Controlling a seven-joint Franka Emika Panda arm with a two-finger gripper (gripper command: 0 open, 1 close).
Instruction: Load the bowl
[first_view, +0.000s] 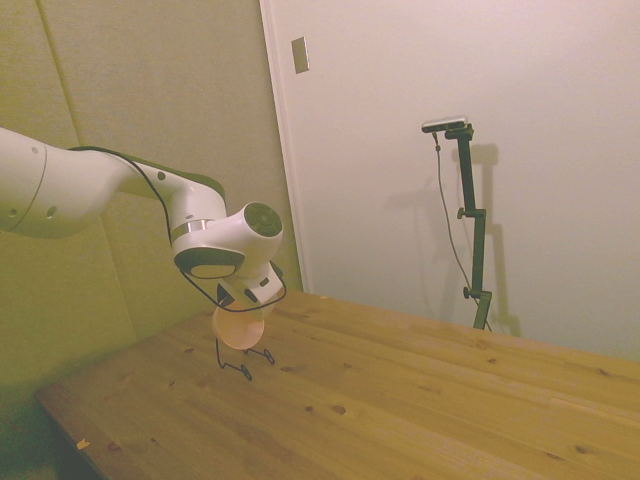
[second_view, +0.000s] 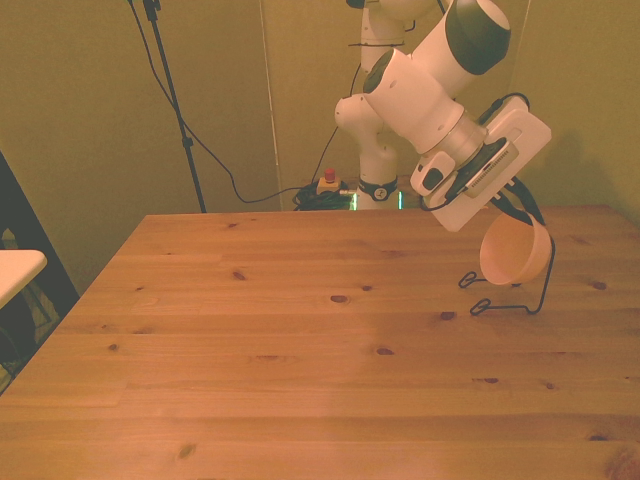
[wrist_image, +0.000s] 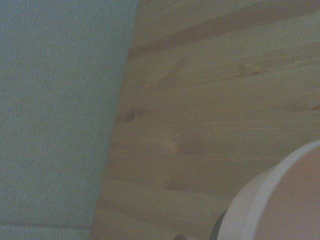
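the bowl (second_view: 514, 250) is tipped up on its edge, its pale pink-peach hollow facing the front view's left, and it sits at the thin black wire rack (second_view: 508, 296) near the desk's (second_view: 300, 340) edge on the front view's right. the rack's loop curves round the bowl's lower side and its two small wire feet rest on the wood just in front of it; whether the bowl leans on the wire or hangs a little clear of it cannot be told. nothing shows inside the bowl: its inner face is plain and smooth. in the side view the bowl (first_view: 240, 327) shows as a pale disc directly under the arm's white wrist, with the rack's (first_view: 240, 362) dark feet below it on the desk (first_view: 400, 400). the gripper (second_view: 505, 215) hangs right above the bowl's upper rim, tilted, with a black cable looping beside it. the fingers are hidden behind the wrist body and the bowl in both wider views, so i cannot tell how far apart they stand or whether they have hold of the rim. the wrist view shows a blurred curve of the bowl's rim (wrist_image: 280, 200) close by over the wood grain (wrist_image: 210, 100), beside a pale wall panel (wrist_image: 55, 110).
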